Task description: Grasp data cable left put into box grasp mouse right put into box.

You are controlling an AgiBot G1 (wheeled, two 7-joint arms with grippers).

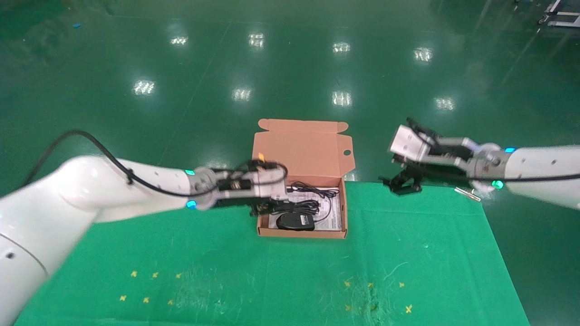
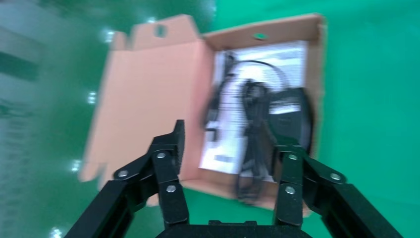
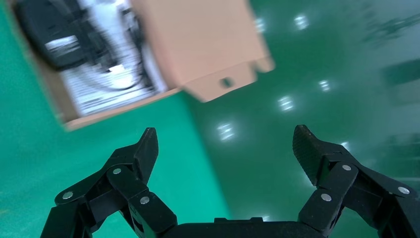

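The room has a glossy dark green floor that mirrors rows of ceiling lights. In front of the robot stands a table covered with a bright green cloth, scuffed in places and marked with small yellow crosses near its front edge. A small pale object lies at the cloth's far right corner; what it is cannot be told.

The box sits at the far edge of the table, its flap lid open and leaning back out over the floor. A white printed sheet lines its bottom. The mouse lies inside, toward the near wall, with its thin cord looped toward the back of the box. The data cable lies in the box as a dark bundle just behind the mouse.

The left gripper hovers over the box's left wall, fingers partly open and holding nothing; from the left wrist camera the cable bundle lies in the box beyond them. The right gripper hangs above the table's far edge, well to the right of the box. In the right wrist view its fingers are spread wide and empty.
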